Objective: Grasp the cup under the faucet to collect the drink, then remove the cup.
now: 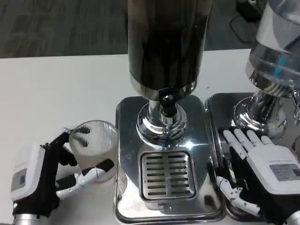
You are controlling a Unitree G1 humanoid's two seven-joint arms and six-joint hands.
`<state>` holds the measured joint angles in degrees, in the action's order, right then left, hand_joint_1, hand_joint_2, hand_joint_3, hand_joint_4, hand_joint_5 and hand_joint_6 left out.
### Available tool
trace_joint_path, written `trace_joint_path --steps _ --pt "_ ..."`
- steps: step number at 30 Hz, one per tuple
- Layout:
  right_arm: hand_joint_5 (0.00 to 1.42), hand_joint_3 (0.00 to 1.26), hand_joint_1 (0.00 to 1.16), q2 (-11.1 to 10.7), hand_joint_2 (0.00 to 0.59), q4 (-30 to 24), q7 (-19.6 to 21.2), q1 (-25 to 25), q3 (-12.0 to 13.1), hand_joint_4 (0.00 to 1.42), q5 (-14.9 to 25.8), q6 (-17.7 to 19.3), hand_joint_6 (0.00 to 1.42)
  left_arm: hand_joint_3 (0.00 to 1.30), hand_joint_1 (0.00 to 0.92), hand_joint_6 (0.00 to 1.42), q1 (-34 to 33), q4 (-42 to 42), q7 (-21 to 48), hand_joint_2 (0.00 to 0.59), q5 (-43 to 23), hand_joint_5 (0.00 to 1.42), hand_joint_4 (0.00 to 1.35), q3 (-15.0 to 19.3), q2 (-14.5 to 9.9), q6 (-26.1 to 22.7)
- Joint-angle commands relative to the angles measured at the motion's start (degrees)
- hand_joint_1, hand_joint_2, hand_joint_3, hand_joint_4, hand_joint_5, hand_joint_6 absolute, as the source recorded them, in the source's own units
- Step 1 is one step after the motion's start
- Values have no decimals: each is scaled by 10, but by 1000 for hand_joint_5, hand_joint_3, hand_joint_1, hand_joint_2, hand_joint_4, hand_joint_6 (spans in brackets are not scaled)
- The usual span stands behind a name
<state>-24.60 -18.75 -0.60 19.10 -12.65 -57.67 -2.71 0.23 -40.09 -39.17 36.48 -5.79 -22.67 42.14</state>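
Observation:
A clear ribbed plastic cup (95,149) is held upright over the white table, just left of the dispenser's chrome base (129,140). My left hand (44,180) wraps around the cup from the left, with fingers on its front and back. The dark drink tank (166,42) rises above the black faucet (168,104), which hangs over the slotted drip grate (166,174). The cup is to the left of the faucet, not under it. My right hand (262,171) lies flat with fingers spread on the neighbouring chrome base, holding nothing.
A second dispenser (274,70) with a clear tank and chrome stem stands at the right on its own chrome tray (220,108). Bare white table (56,93) stretches to the left and back. Grey carpet lies beyond the table's far edge.

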Motion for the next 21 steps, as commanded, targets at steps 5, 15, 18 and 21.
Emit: trace_joint_path --steps 5,15,18,21 --pt "0 25 115 6 456 -7 15 1 2 0 -3 -3 19 566 389 907 -19 43 -8 162 9 880 649 -11 -10 27" --pt "0 16 112 33 460 -6 31 11 -4 0 -17 -20 18 574 381 902 -54 19 5 160 17 880 653 -44 -24 55" --pt "0 16 112 44 461 -13 38 21 -3 0 -23 -31 17 577 379 901 -69 4 9 160 25 880 653 -58 -29 64" --pt "0 15 112 56 464 -24 46 28 -5 0 -35 -42 17 581 362 900 -86 -11 14 160 33 880 653 -73 -33 77"
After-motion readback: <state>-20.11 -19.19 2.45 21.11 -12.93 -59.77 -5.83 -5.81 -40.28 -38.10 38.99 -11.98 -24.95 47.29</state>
